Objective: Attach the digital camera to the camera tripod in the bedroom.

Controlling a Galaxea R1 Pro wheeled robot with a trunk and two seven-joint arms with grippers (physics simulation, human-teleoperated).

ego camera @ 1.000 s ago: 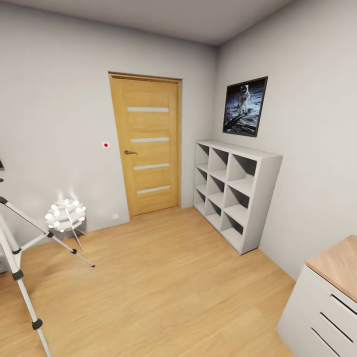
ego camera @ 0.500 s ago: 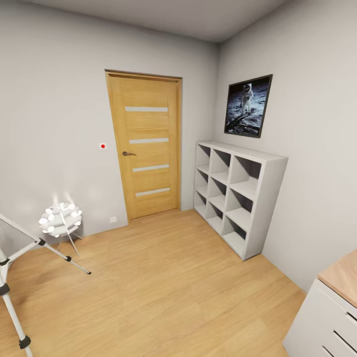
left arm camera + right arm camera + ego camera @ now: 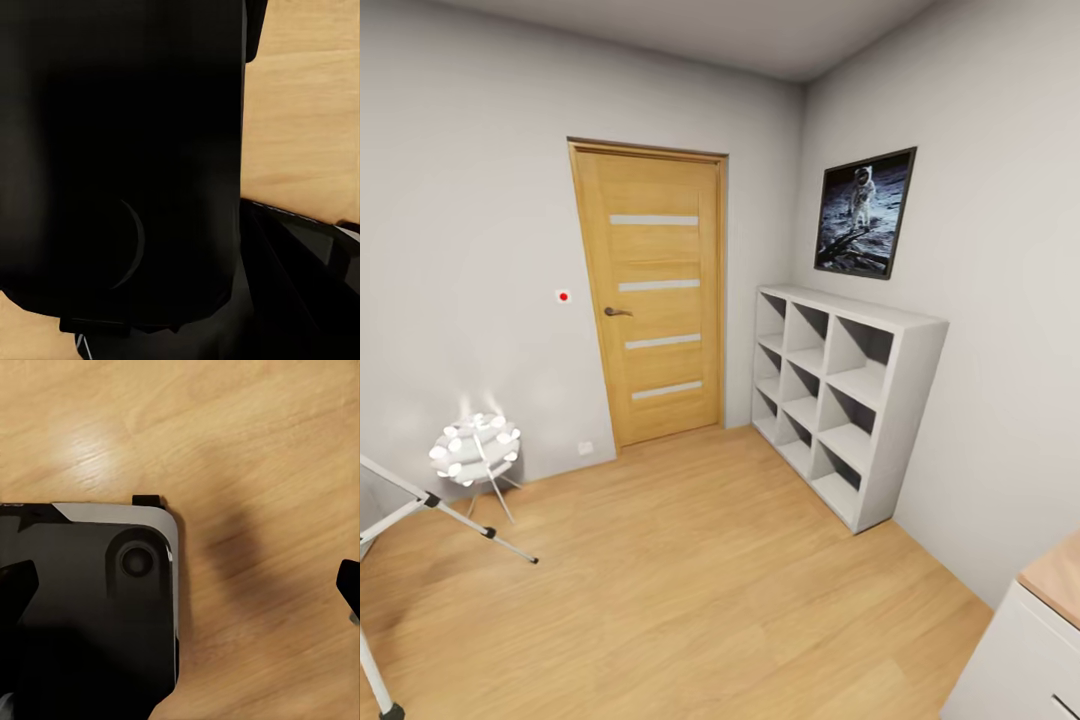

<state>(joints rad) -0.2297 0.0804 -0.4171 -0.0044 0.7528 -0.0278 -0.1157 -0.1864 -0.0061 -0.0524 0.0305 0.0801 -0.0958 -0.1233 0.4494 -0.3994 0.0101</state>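
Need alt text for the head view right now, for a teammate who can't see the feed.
A closed wooden door stands in the far wall of a wood-floored room. White cube shelves sit under a framed astronaut picture on the right; tripod legs and a small white lamp are at the left.

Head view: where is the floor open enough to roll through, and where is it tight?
The wood floor lies bare in the middle, bordered by the door behind, the white cube shelf on one side and the globe lamp on the other. It is tighter toward the camera tripod legs, which splay out beside the lamp, and by the wood-topped desk corner.
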